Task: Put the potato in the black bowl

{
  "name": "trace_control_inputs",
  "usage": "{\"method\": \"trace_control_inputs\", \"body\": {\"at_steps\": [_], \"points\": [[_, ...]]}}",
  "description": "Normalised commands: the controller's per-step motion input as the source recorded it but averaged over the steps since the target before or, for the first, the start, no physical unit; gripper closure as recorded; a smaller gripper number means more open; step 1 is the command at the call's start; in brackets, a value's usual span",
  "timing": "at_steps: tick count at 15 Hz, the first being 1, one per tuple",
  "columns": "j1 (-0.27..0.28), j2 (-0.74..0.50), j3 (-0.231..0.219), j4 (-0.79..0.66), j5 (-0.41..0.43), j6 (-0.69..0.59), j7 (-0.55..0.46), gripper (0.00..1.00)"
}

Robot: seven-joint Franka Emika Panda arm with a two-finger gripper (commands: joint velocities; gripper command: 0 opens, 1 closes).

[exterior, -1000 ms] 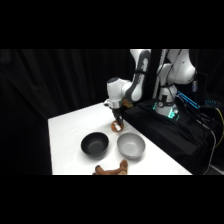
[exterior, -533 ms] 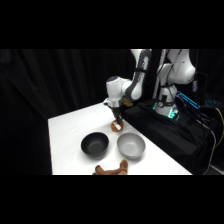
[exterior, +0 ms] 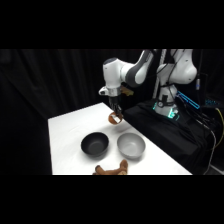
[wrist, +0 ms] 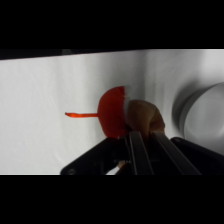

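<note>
One gripper (exterior: 116, 116) gripping potato (exterior: 116, 119) above table (exterior: 67, 130), behind black bowl (exterior: 95, 144)

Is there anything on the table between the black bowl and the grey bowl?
No. In the side view the black bowl and the grey bowl sit side by side with only a narrow strip of bare white table between them.

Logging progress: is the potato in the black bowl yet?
Not yet. The potato sits at the gripper, apart from the black bowl, which looks empty.
</note>
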Motion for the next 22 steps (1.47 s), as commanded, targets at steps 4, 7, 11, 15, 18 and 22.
{"method": "trace_control_inputs", "body": {"at_steps": [4,7,11,15,18,22], "points": [[0.124,0.1,0.112,0.42,-0.014,-0.19,0.15,0.95],[0.088,0.37,0.064,0.52,0.006,-0.06,0.08,0.95],[0.044,0.45,0.015,0.51,0.017,0.0,0.03,0.95],[0.026,0.45,0.0,0.45,0.032,0.08,0.0,0.95],[0.025,0.38,0.007,0.38,0.054,0.09,-0.01,0.92],[0.024,0.3,0.002,0.33,0.059,0.05,0.01,0.46]]}}
